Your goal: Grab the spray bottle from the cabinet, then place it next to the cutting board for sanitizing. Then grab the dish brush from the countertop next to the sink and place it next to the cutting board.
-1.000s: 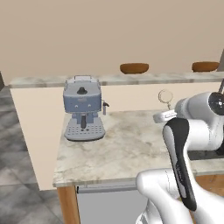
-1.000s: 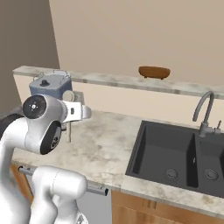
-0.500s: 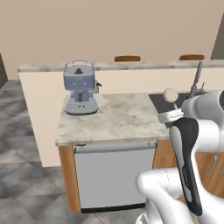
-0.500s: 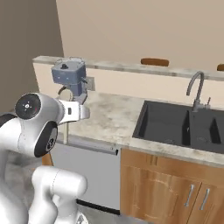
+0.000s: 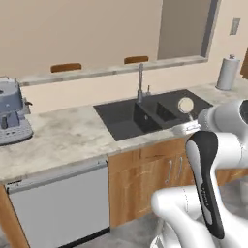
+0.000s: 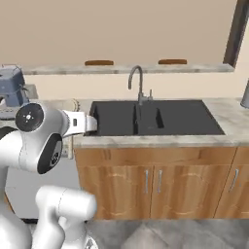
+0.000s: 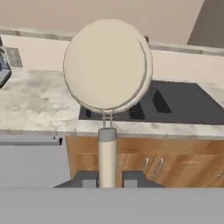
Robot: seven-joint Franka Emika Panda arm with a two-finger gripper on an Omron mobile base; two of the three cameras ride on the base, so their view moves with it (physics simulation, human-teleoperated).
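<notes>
- Claw (image 7: 107,179): closed on the handle of the brush (image 7: 107,70), one dark finger on each side; we hold the brush upright, its round pale head facing us in the hand view.
- Brush, as seen from the base: the round head (image 5: 185,104) stands over the front edge of the sink (image 5: 145,114), carried in the air and touching nothing.
- Sink: dark two-bowl basin with a metal tap (image 6: 137,82) at its back, set in the counter (image 5: 68,133).
- Coffee machine (image 5: 12,116): grey, on the counter well left of the sink.
- Paper towel roll (image 5: 226,72): on the counter, well right of the sink.
- Cutting board and spray bottle: we see neither from here, so we cannot say on which side of the sink they lie.
- Step in hand, as we judge it: carrying the brush to the board.
- How to do it well: we keep the grip firm, since the head is heavy above a thin handle and may swing.
- We hold the brush high enough to pass the tap.
- We lower it only once the board is seen, laying it flat just beside the board, not on it.
</notes>
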